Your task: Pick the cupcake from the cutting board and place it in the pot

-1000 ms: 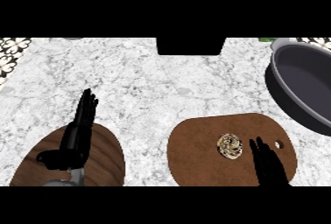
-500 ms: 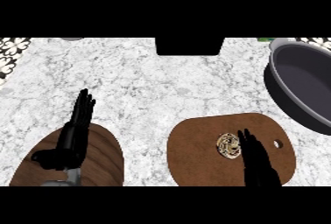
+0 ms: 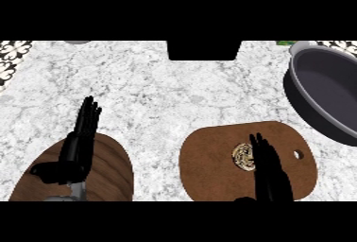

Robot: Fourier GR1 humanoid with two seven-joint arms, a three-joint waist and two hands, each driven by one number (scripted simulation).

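A: How's the light?
B: Even and bright across the pale countertop (image 3: pixel 174 94); no glare.
A: Shadows?
B: Hardly any. The pot (image 3: pixel 327 92) at two o'clock is dark inside, and both hands read as flat black shapes.

Left hand (image 3: pixel 78 142) and right hand (image 3: pixel 268 170) open, fingers straight

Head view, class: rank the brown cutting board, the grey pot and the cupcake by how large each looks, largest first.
1. Brown wooden cutting board, seen nearly whole.
2. Dark grey metal pot, cut off by the right edge, so it may really rival the board; this ranking is unsure.
3. Small pale-topped cupcake, clearly smallest, lying on the board beside the right hand's fingers.
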